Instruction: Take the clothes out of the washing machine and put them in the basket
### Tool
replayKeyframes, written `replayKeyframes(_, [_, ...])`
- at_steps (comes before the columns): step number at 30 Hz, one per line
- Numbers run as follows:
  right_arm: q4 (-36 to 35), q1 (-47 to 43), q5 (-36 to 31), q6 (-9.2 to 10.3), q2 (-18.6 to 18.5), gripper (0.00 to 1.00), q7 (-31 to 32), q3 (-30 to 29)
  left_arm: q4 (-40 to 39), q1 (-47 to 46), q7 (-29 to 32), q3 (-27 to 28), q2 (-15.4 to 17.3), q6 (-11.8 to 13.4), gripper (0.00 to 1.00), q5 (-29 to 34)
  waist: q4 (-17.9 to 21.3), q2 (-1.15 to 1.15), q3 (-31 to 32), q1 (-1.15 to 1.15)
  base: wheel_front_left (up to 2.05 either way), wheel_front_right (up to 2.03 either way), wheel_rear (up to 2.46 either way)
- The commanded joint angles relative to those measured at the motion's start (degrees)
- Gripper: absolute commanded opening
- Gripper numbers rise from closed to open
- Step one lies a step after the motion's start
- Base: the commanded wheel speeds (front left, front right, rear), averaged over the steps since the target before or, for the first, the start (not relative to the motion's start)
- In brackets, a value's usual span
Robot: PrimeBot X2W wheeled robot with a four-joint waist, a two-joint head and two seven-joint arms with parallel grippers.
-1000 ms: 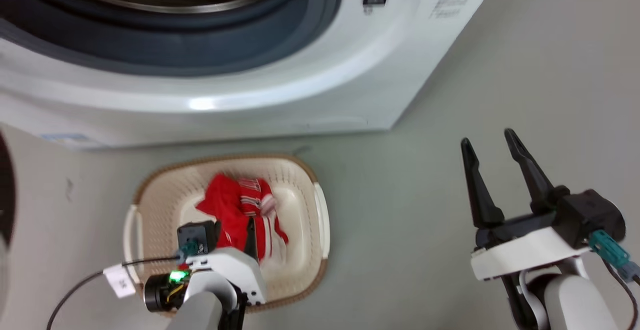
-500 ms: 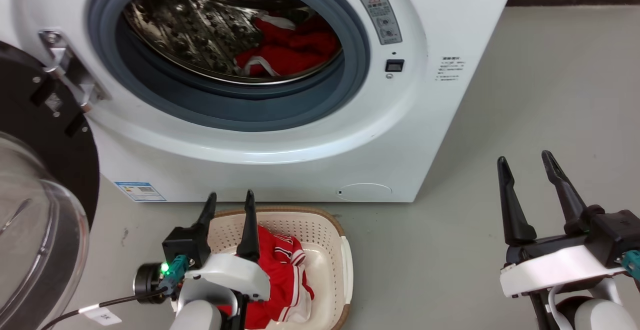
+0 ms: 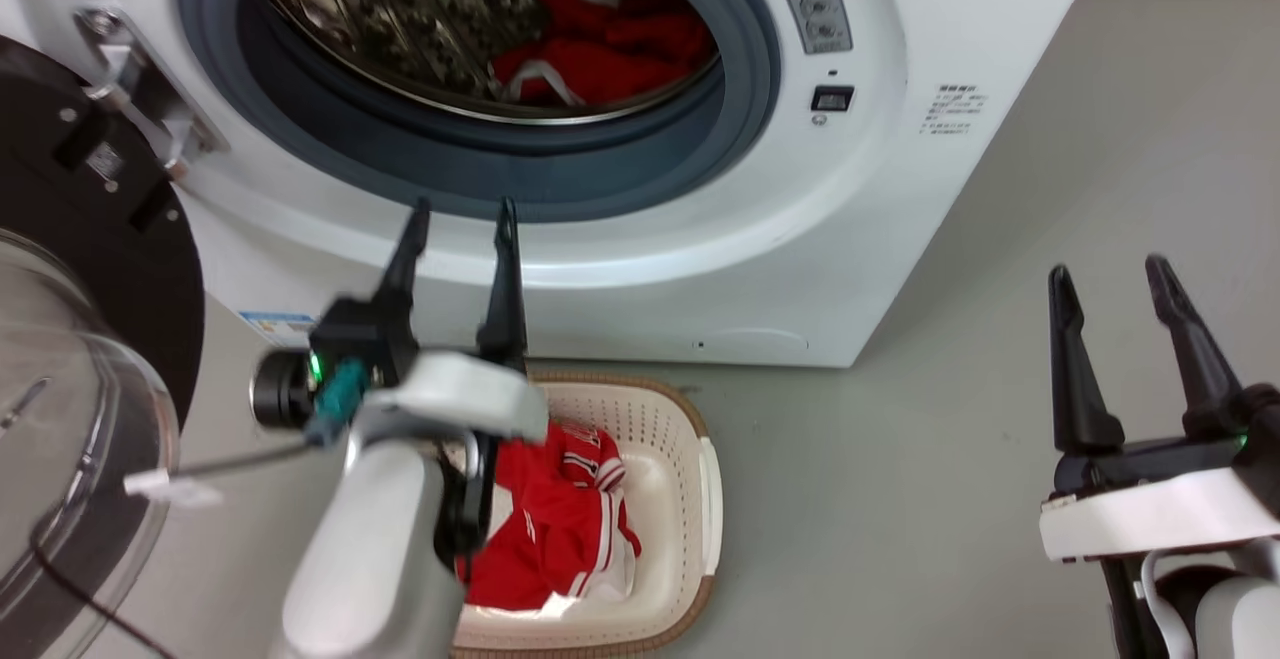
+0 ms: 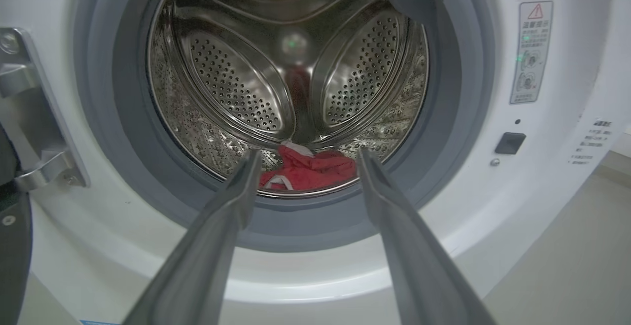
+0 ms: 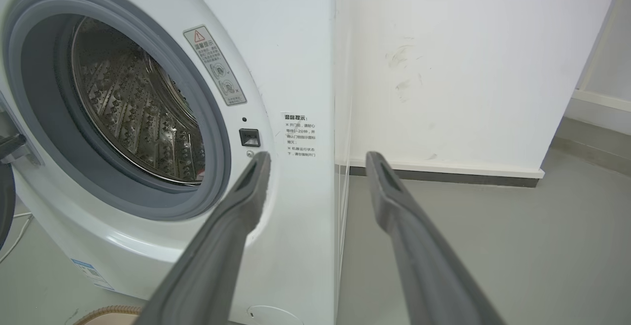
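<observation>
- Head view: we judge the task partly done. One red garment lies in the basket, on its bottom toward the left rim, and the bottom by the right rim is bare. More clothes sit in the drum of the washer, low and toward the right of the porthole rim. The door is swung wide at the left. The left gripper is up between basket and porthole, fingers parted and holding nothing. The right gripper hangs over the floor, well right of the basket, also spread and empty.
- Left wrist view: we look along the left gripper straight into the drum. Its fingers frame the red clothes, which rest on the drum's bottom just behind the front lip. The gripper is outside the porthole and touches nothing. We cannot tell whether that heap is one piece or several.
- Right wrist view: the right gripper points at the washer's right front corner and the wall, spread and idle. A bit of the basket's brown rim shows at the bottom edge.
- What is left, as we read it: reach in, take the clothes from the drum, and drop them beside the garment in the basket.
</observation>
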State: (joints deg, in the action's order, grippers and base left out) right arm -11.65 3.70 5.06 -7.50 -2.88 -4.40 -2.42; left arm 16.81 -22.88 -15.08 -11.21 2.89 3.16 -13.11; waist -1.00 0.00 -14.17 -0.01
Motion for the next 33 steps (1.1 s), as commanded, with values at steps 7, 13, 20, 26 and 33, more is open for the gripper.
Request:
replayKeyframes(7, [-2.6, 3.9, -0.7, 0.03, 0.0, 1.00, -0.7, 1.3, 9.2, -13.4, -0.1, 2.2, 0.1, -2.0, 1.00, 1.1, 2.5, 0.00, -7.5, 0.01, 0.00, 0.00, 0.00])
replayKeyframes(13, [-4.8, 6.4, 0.2, 0.02, 0.0, 1.00, -1.9, 2.6, 20.6, -26.1, -0.1, 3.6, 1.8, -3.4, 1.00, 1.6, 5.7, 0.00, -14.2, 0.01, 0.00, 0.00, 0.00])
replayKeyframes(20, [-5.9, 8.7, 3.0, 0.02, 0.0, 1.00, -4.0, 6.3, 33.4, -42.3, 3.3, 4.3, 5.7, -4.2, 1.00, 1.7, 10.7, 0.00, -21.1, 0.01, 0.00, 0.00, 0.00])
replayKeyframes(26, [-4.2, 10.4, 6.0, 0.02, 0.1, 1.00, -6.7, 10.1, 40.8, -55.0, 10.5, 2.7, 10.5, -4.2, 1.00, 3.8, 15.8, 0.00, -27.0, 0.01, 0.00, 0.00, 0.00])
replayKeyframes(33, [-1.3, 11.1, 10.0, 0.02, 0.1, 1.00, -9.4, 14.8, 47.0, -66.6, 23.1, -0.3, 16.4, -3.8, 1.00, 7.4, 22.2, 0.00, -32.5, 0.01, 0.00, 0.00, 0.00])
